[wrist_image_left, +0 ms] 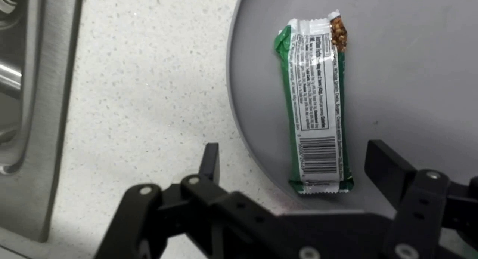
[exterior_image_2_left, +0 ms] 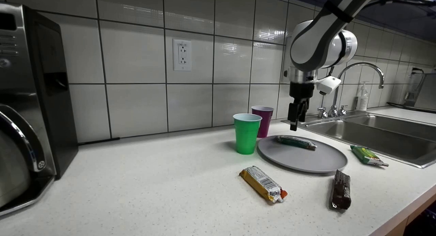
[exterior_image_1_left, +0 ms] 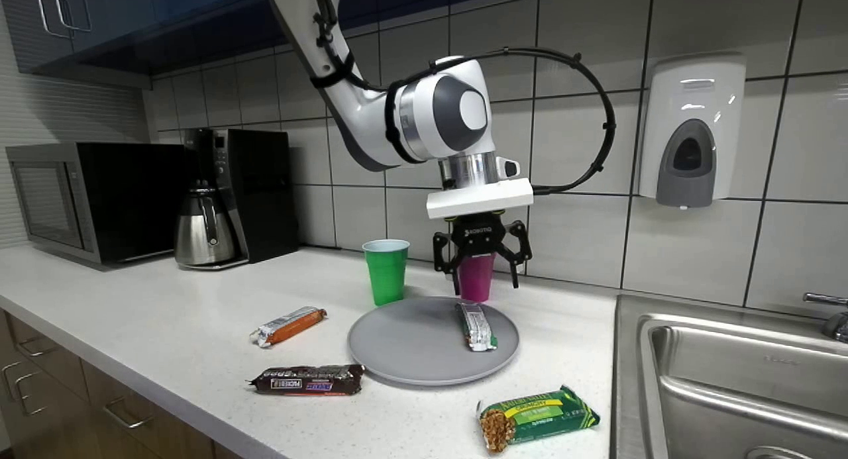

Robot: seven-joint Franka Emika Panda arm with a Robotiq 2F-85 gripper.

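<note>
hovering with the gripper (exterior_image_1_left: 486, 288) spread wide and pinching nothing, above the green-and-white bar (wrist_image_left: 317, 105) on the grey plate (wrist_image_left: 410, 83), right of centre in the wrist view; mostly upward from the fingertips (wrist_image_left: 387, 165) there, running lengthwise nearly straight up the frame, pointing its barcode end down between them.

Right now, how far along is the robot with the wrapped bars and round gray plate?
Looks done: one green-and-white wrapped bar lies on the round gray plate. In hand: nothing; the black gripper hangs open above it. Possibly left: orange-and-silver bar, dark brown bar and green-and-yellow bar, all on the white speckled counter.
</note>
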